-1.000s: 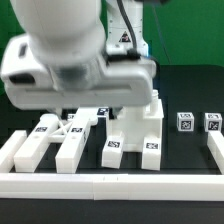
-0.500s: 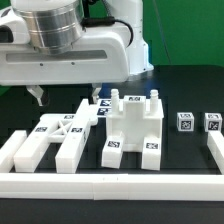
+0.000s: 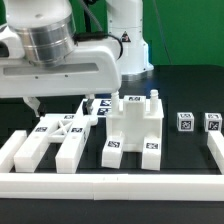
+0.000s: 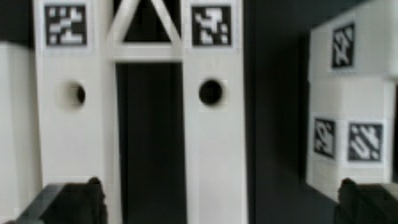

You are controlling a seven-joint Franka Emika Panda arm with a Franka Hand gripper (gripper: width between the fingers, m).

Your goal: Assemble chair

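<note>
Hovering with jaws spread wide, we log the chair frame piece (image 3: pixel 72 148) directly beneath them, near the bench's (image 3: pixel 185 150) front edge, its long rails running across the closing line.

Looks like a robotics lab bench to me, not a home or a shop. A big glossy white robot arm (image 3: pixel 60 50) hangs over a table (image 3: pixel 182 152) with a plain matte black top, and low white border bars (image 3: pixel 110 182) fence in the work area. The chunky white chair parts (image 3: pixel 135 122) lying there are stuck all over with little black-and-white square marker tags (image 3: pixel 113 147), and the camera on the wrist shows the same tags up close. Behind the table there's a flat green backdrop (image 3: pixel 190 30). Everything is black, white or green and laid out tidy, a proper test rig.
</note>
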